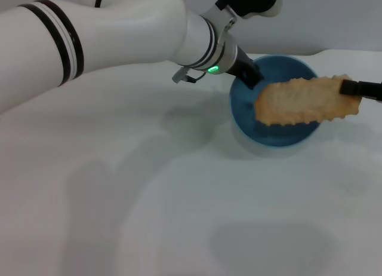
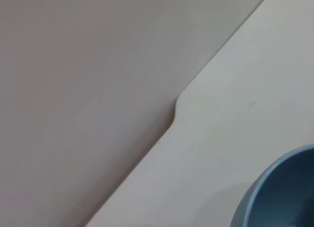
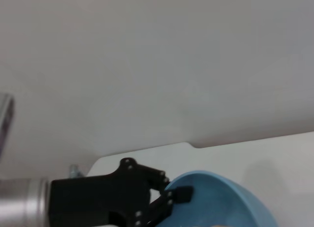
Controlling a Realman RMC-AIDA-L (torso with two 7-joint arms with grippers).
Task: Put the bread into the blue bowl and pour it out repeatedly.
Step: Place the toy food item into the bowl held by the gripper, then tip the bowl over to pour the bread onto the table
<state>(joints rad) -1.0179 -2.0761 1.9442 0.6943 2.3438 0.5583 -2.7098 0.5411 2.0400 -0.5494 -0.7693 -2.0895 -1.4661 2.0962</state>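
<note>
The bread (image 1: 301, 101), tan side showing, hangs lengthwise over the blue bowl (image 1: 271, 137) in the head view. My right gripper (image 1: 353, 88) reaches in from the right edge and is shut on the loaf's right end. Across the table, my left gripper (image 1: 251, 74) is shut on the bowl's left rim. The right wrist view shows that left gripper (image 3: 166, 201), black, with one finger inside the blue bowl (image 3: 230, 202) and one outside. Only part of the blue bowl's (image 2: 282, 192) wall appears in the left wrist view.
The bowl is held above a white table (image 1: 179, 204) near its far edge, in front of a grey wall. My left arm (image 1: 119, 31) spans the upper left of the head view. A notch in the table's edge (image 2: 174, 120) appears in the left wrist view.
</note>
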